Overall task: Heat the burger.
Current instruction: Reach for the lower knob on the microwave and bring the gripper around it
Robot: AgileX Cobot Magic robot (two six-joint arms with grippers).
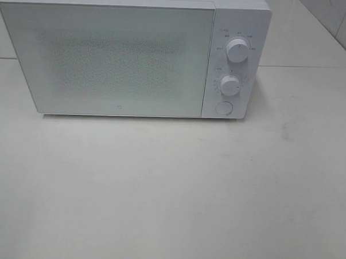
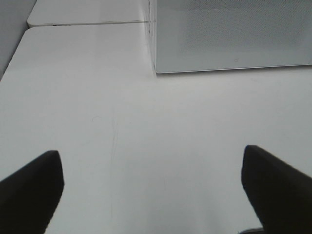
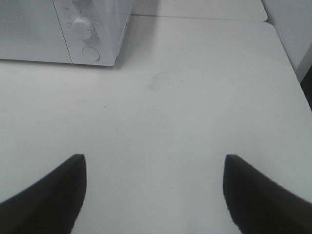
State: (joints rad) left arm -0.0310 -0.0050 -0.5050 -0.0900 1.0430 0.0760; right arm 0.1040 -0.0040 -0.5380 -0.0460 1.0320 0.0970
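No burger shows in any view, so its direction and long axis cannot be told; it may sit behind the closed door [image 1: 107, 55] of the microwave [image 1: 238, 12], upper centre of the high view. I count one microwave, two knobs [image 1: 239, 50] and one round button [image 1: 223, 107]. The button is likely the door release, and it lies nearer the right end effector [image 3: 155, 158]. This and the left end effector [image 2: 151, 153] both hang spread wide and empty over the bare counter [image 1: 170, 192].

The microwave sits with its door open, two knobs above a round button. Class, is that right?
No: the microwave door is shut, not open, as the exterior high view shows. Two knobs do sit above a round button.
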